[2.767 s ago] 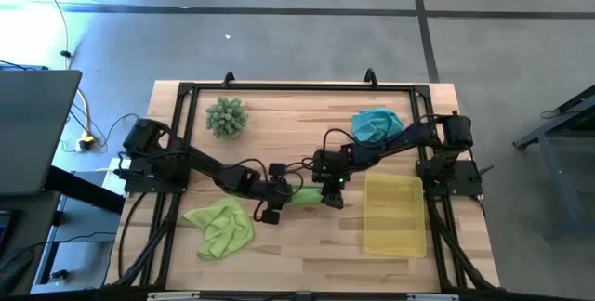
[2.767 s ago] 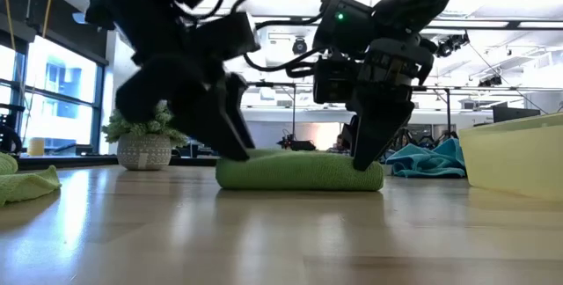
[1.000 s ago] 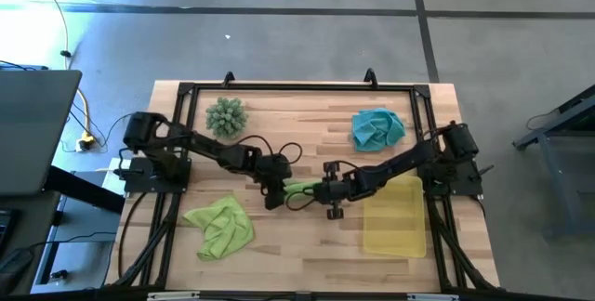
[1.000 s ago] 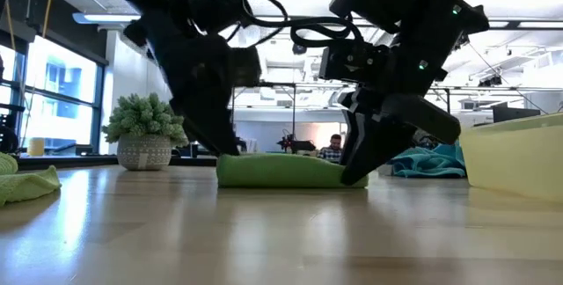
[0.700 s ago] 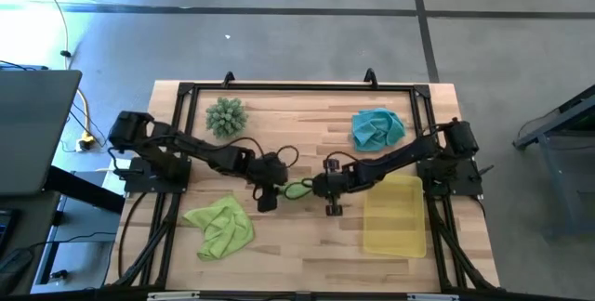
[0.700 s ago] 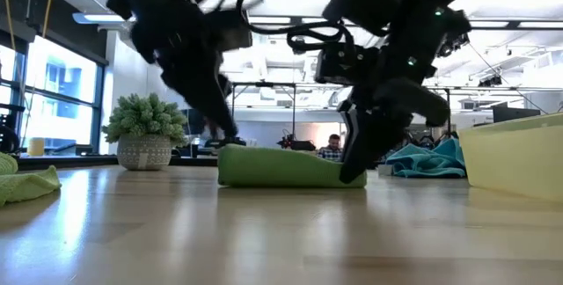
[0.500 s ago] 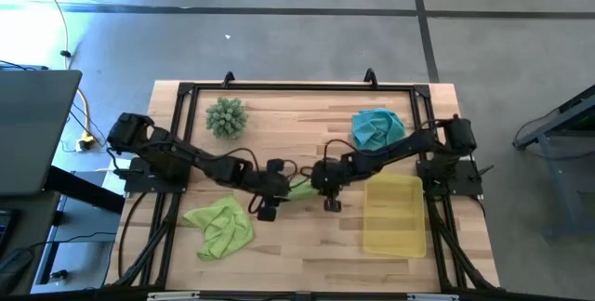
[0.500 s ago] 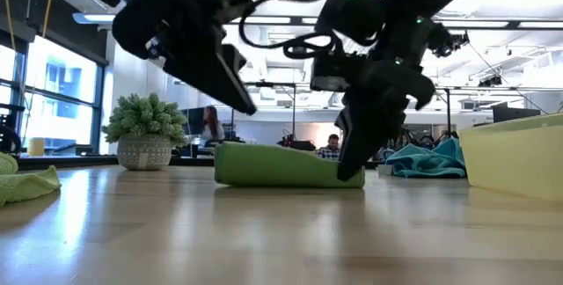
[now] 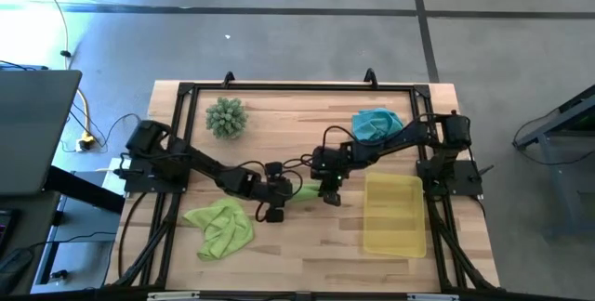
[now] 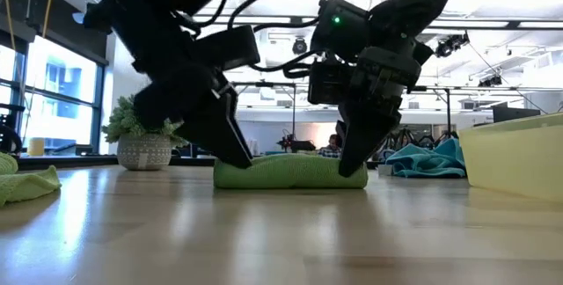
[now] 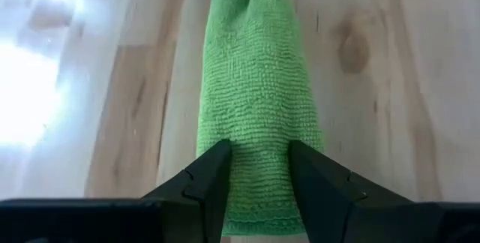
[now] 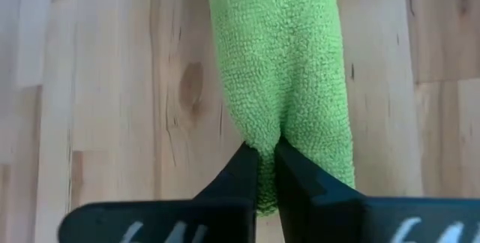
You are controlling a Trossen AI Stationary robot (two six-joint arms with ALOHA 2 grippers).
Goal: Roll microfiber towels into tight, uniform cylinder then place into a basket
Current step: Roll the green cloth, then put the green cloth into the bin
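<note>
A lime green microfiber towel (image 9: 302, 192) lies rolled into a short cylinder mid-table, its underside on the wood. My left gripper (image 9: 278, 198) is closed on its left end and my right gripper (image 9: 326, 190) on its right end; both slant down, as the low view shows. A second lime towel (image 9: 221, 227) lies crumpled near the front left. A teal towel (image 9: 376, 124) is bunched at the back right. The yellow basket (image 9: 394, 236) stands at the right, with nothing in it. My left gripper (image 11: 259, 187) pinches the roll's left end (image 11: 259, 160) between its two fingers, one on each side of the cylinder. The fingers slant down and point along the roll. The roll rests on the table (image 10: 290, 172). My right gripper (image 12: 266, 172) pinches a small tuck of cloth at the roll's right end (image 12: 264, 134); a crease runs into the nearly closed fingers. The fingers slant down and point along the roll. That end (image 10: 352, 169) stays on the table.
A spiky green plant ball (image 9: 226, 117) sits at the back left. The black frame rail (image 9: 297, 87) borders the table. Bare wood lies in front of the roll, between the loose lime towel and the basket.
My left gripper and my right gripper have barely moved, only the left one turning a little. The roll has stayed on the table and looks flatter in the low view than before.
</note>
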